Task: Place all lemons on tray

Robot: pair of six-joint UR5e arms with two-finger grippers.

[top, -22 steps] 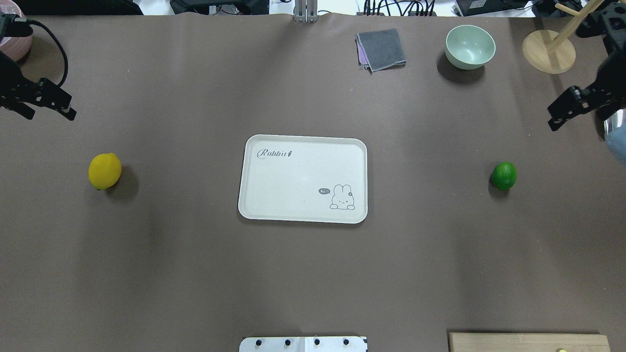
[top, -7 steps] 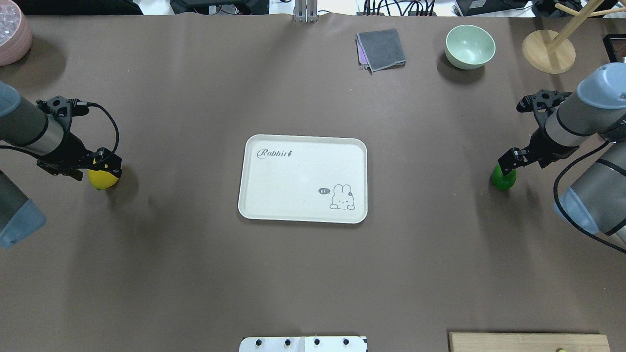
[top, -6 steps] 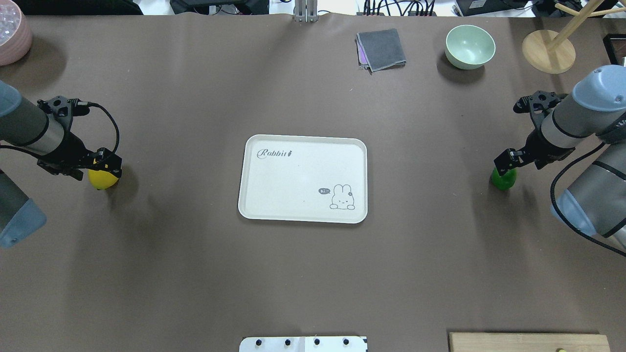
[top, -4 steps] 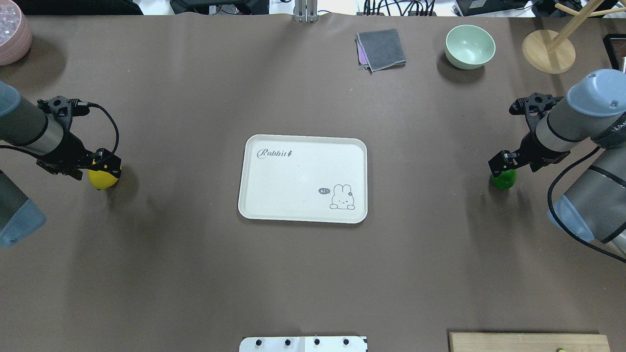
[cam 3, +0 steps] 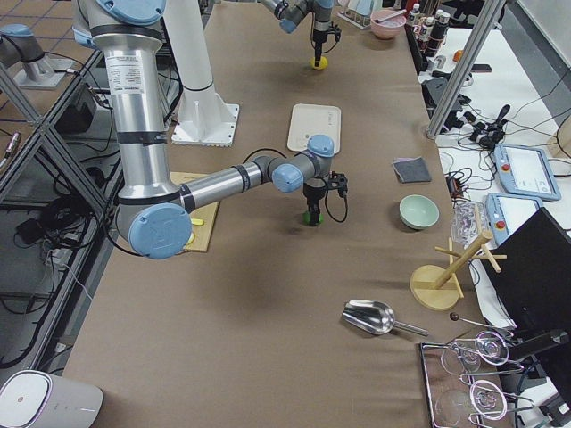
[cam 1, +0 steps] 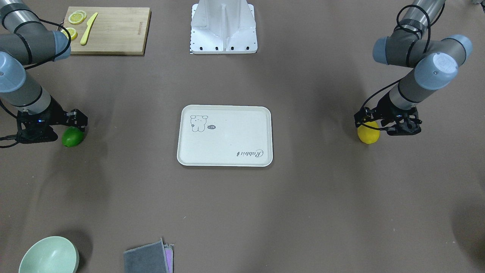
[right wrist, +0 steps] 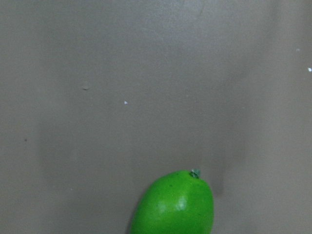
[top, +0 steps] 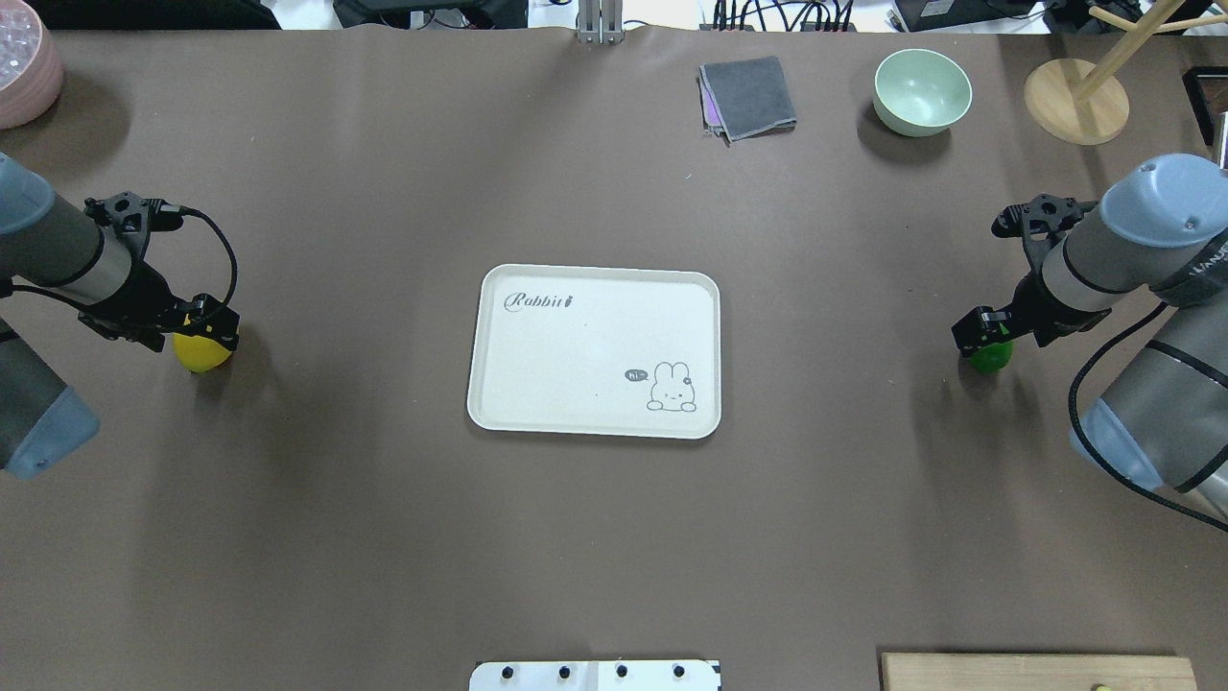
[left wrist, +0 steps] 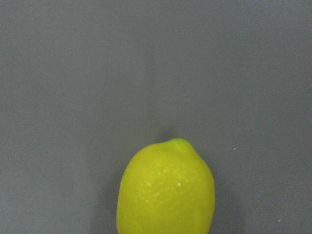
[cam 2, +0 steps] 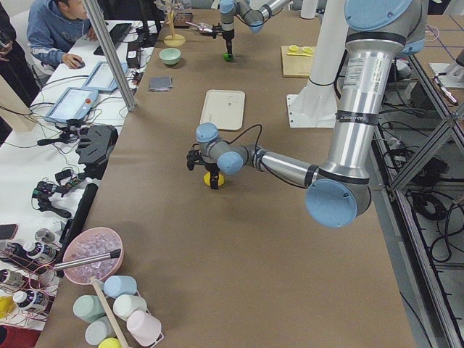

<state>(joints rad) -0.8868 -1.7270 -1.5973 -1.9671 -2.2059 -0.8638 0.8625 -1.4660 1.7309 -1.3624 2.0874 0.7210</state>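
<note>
Over the counter point(top: 614, 537) both arms have come down: left end effector point(top: 206, 326) at yellow lemon point(top: 200, 353), right end effector point(top: 980, 331) at green lemon point(top: 990, 358); neither is clenched. Both rest well apart from the tray point(top: 585, 355) — 2 grasps pending.

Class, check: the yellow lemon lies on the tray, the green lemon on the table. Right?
No. The yellow lemon also lies on the table, left of the tray, as the overhead exterior view shows. The green lemon is on the table.
</note>
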